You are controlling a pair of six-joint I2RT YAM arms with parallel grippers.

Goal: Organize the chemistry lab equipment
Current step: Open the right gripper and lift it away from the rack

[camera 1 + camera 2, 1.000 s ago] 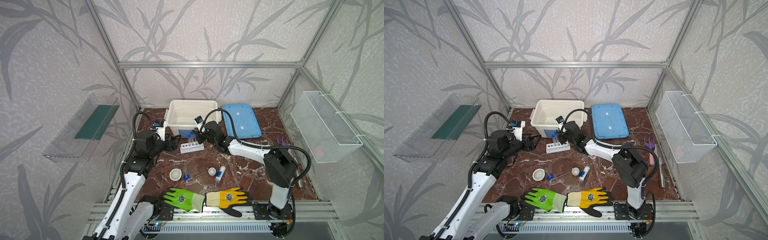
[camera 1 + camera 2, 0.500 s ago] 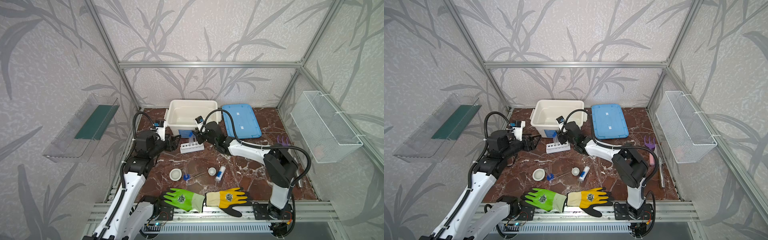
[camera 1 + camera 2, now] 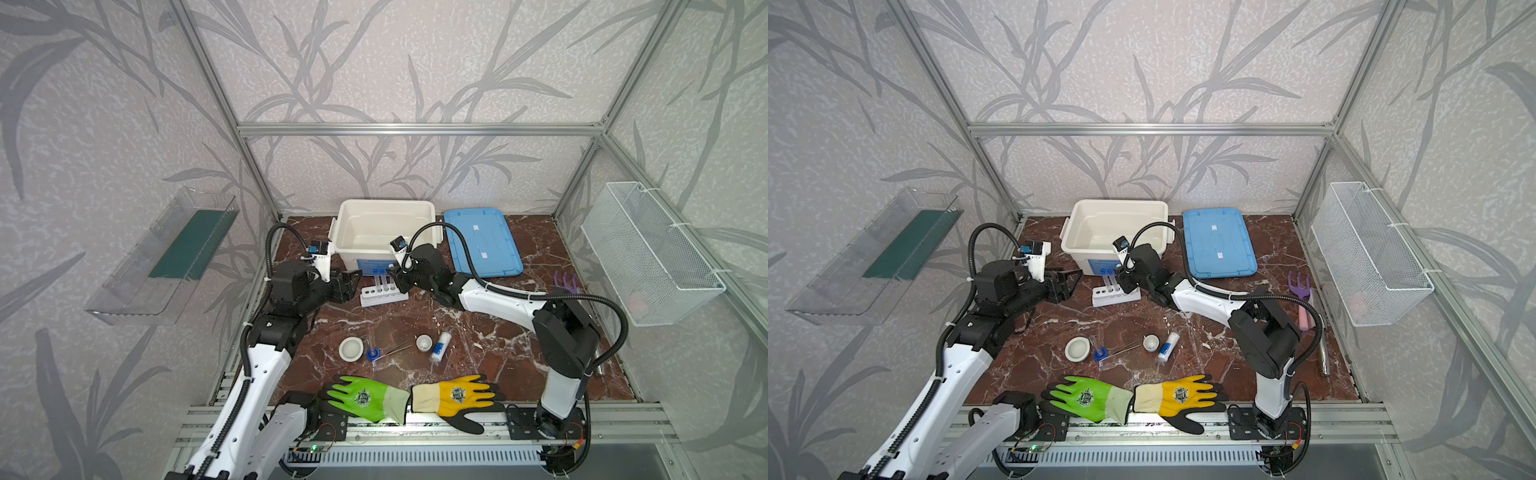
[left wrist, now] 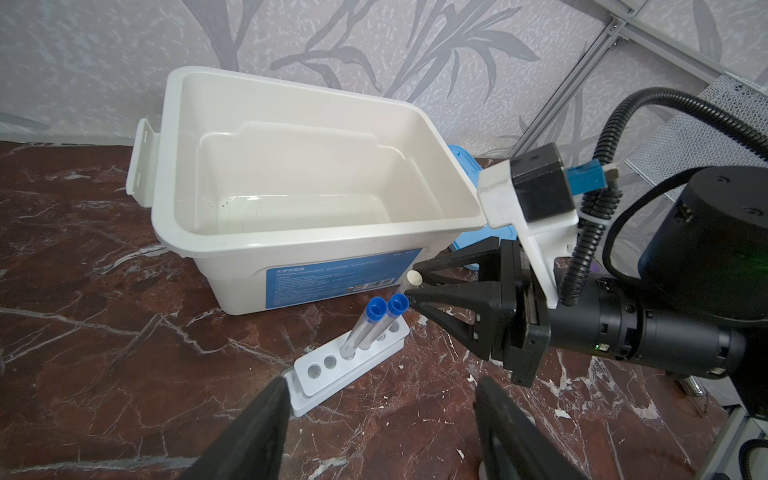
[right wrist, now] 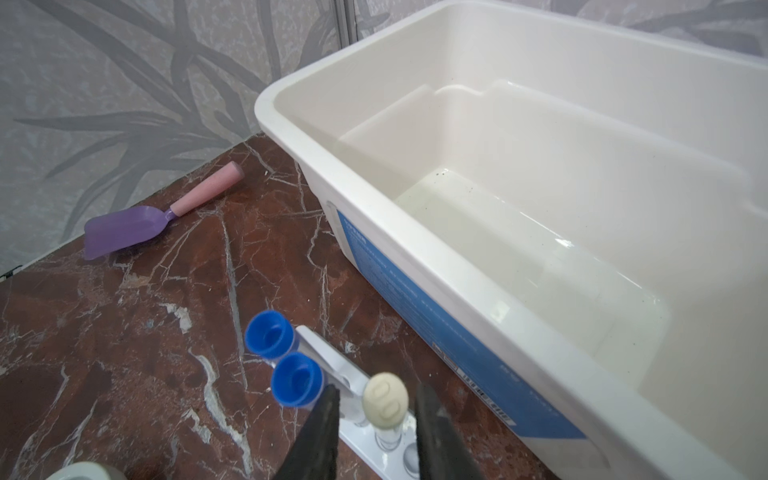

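The white rack (image 3: 382, 296) stands in front of the bin, with two blue-capped test tubes (image 4: 376, 309) and a cream-capped test tube (image 5: 385, 401) upright in it. My right gripper (image 5: 378, 392) is open astride the cream cap, with a gap on each side. My left gripper (image 4: 380, 386) is open high up, to the left of the rack. Nearer the front lie two white dishes (image 3: 351, 348) (image 3: 424, 343), the blue-based cylinder (image 3: 372, 353), the tweezers (image 3: 397, 349) and the small bottle (image 3: 440, 346).
The empty white bin (image 3: 384, 202) stands at the back, its blue lid (image 3: 482, 243) to the right. A green glove (image 3: 365, 397) and a yellow glove (image 3: 455, 399) lie at the front edge. A purple rake (image 3: 565, 280) and a purple scoop (image 5: 124, 228) lie at the sides.
My right gripper's jaws have spread apart from the cream-capped tube, which stays in the rack. Both arms hold about the same place.
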